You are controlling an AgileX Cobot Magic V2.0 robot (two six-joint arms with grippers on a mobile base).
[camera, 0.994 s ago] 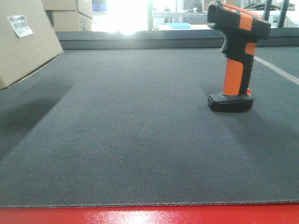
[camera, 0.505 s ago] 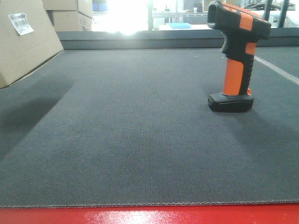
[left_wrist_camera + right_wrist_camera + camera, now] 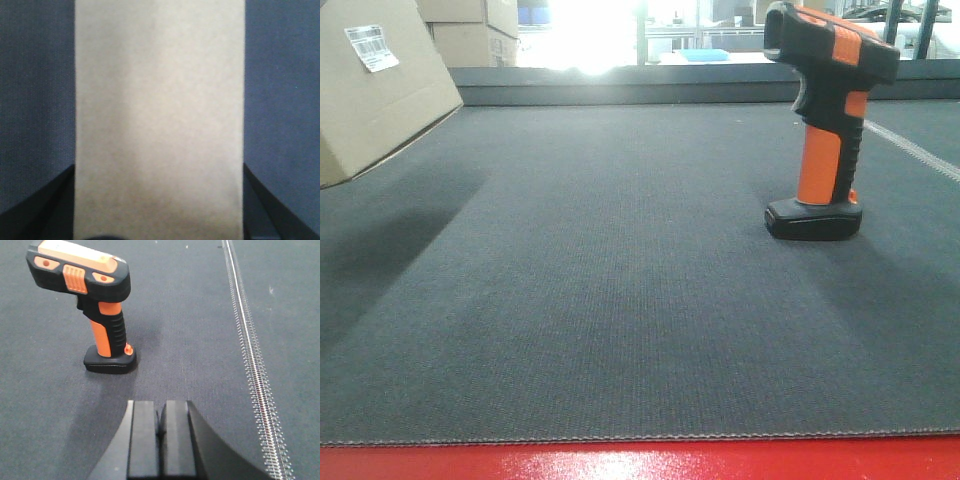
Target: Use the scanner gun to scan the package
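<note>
Matt cardboard package (image 3: 380, 110); plastic scanner gun (image 3: 820, 160) (faint sheen).

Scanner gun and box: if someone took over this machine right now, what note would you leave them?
Left tool: shut on the package, held tilted at the mat's left, label showing.
Right tool: shut, empty, short of the scanner gun, which stands upright on the mat.
Done: package gripped.
To do: grab scanner gun, scan label.
</note>
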